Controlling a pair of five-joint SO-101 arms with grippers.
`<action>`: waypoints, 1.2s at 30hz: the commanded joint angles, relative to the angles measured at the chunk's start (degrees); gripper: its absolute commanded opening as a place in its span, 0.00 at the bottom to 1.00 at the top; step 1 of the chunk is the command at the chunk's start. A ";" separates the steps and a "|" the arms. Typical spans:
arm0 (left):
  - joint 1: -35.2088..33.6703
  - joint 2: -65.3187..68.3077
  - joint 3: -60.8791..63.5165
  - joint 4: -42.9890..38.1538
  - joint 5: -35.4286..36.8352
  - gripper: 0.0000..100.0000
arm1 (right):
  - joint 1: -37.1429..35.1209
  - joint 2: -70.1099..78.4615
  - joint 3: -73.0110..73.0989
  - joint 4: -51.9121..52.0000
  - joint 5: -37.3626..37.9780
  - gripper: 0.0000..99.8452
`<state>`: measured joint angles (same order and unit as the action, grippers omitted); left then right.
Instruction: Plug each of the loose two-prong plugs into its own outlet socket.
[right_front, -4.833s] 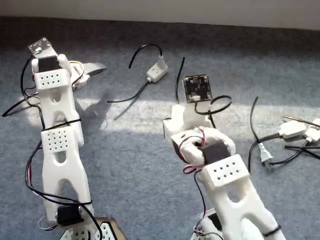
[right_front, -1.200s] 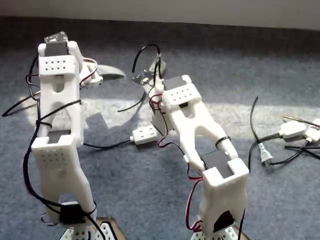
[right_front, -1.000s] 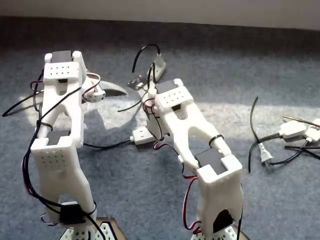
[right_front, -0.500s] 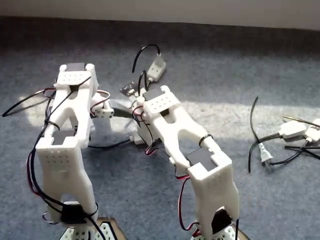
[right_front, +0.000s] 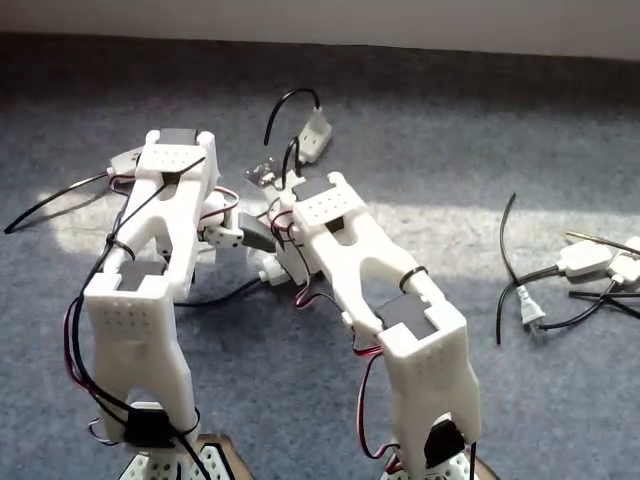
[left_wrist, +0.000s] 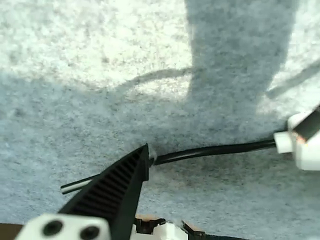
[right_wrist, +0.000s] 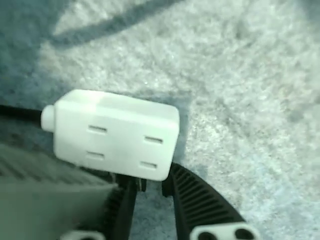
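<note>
A white socket block (right_wrist: 115, 134) with two pairs of slots fills the right wrist view. My right gripper (right_wrist: 150, 186) is shut on its near edge, and the fingertips vanish under the block. In the high view the same socket (right_front: 262, 266) peeks out between the two arms at mid carpet. Its black cable (left_wrist: 215, 150) runs past the single black finger (left_wrist: 120, 180) of my left gripper (right_front: 250, 233), which stands open just above the carpet beside the cable. A loose two-prong plug (right_front: 531, 311) lies far right on its black lead.
Another white plug piece (right_front: 315, 133) with a looped black cable lies behind the arms. Two white sockets (right_front: 585, 258) with leads sit at the right edge. Grey carpet (right_front: 450, 170) covers the floor, with a wall base along the far side.
Both arms have swung toward each other. The right arm has shifted left with the socket. The left gripper has come down and rightward to the socket's cable.
</note>
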<state>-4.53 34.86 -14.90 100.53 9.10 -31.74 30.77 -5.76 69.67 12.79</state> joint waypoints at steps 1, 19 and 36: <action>1.10 -3.12 1.63 0.35 -0.53 0.59 | 3.30 0.13 -5.23 -3.74 -0.26 0.08; 0.75 -3.65 -0.92 0.35 -0.53 0.59 | 8.57 -0.13 -8.13 -9.36 -0.26 0.08; 12.00 -3.74 -20.53 0.70 -0.18 0.59 | 38.55 -12.88 -42.68 23.78 5.01 0.08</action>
<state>-1.80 34.86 -33.01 100.53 9.10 1.49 21.63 -43.21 88.22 13.49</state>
